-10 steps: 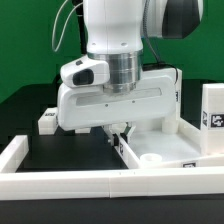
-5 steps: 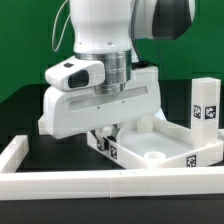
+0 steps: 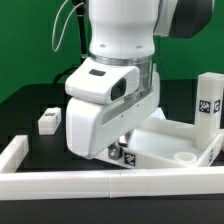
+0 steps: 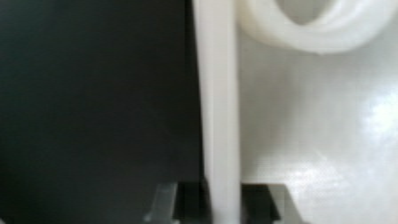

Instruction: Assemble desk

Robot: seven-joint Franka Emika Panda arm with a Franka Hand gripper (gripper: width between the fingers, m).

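Locate the tabletop panel [image 3: 165, 146] [image 4: 320, 130] on the black table [image 3: 40, 150], on the exterior view's right, with its near edge close behind the front run of the border wall [image 3: 100, 186]. The gripper [image 3: 122, 152] [image 4: 219, 203] is clamped narrowly on the panel's raised rim [image 4: 215, 100]. In the wrist view you see the rim as a white strip running between the two dark fingers [image 4: 178, 203], one on the panel's floor side and one on the table side.

Note what surrounds the panel:
- One round corner hole [image 3: 186, 158] is visible, near the front edge.
- One leg [image 3: 208, 105] stands upright in the panel's far right corner, with its tag facing the camera.
- One tagged white block [image 3: 47, 120] lies on the table, well apart to the exterior view's left.

The arm's body covers the panel's left end in the exterior view, so you cannot see the other corners.

Check the edges. The border wall encloses the table at the front and at the exterior view's left. Open black table lies between the block, the wall and the gripper.
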